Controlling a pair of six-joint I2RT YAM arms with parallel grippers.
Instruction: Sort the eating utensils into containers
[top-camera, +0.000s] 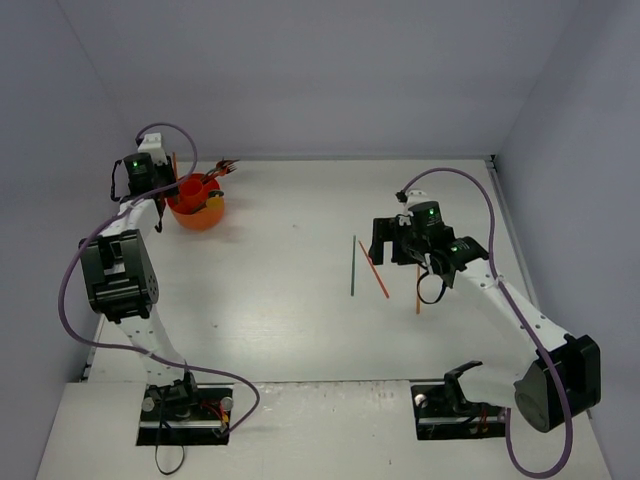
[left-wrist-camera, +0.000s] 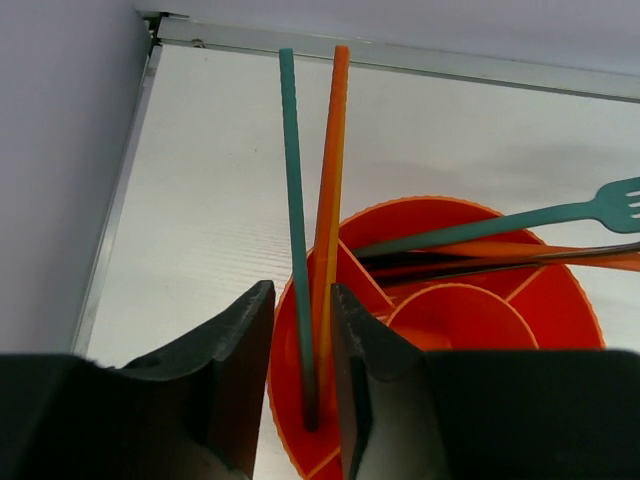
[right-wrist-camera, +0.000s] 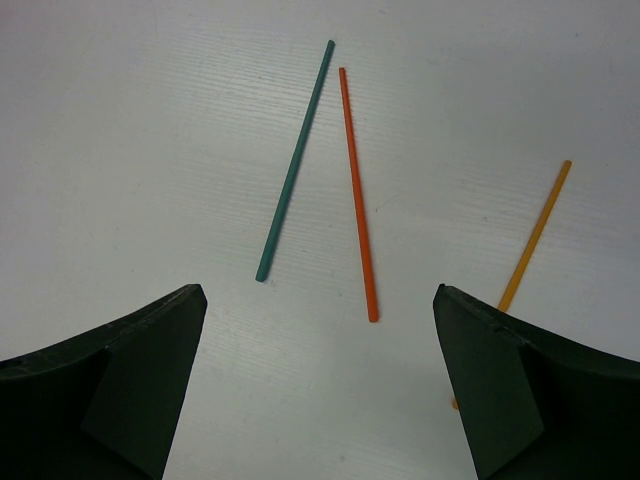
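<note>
We risk snagging the upright chopsticks (left-wrist-camera: 330, 150) and tipping the ten-o'clock cup (left-wrist-camera: 555, 320): left gripper (left-wrist-camera: 302, 305) barely parted, right gripper (right-wrist-camera: 318, 300) wide.

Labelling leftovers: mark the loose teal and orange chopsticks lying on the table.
Slim teal chopstick (right-wrist-camera: 295, 160): right wrist view, mid-shaft.
Slim orange chopstick (right-wrist-camera: 357, 195): right wrist view, mid-shaft.

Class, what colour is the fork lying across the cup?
Teal; the fork shows best in the left wrist view.
</note>
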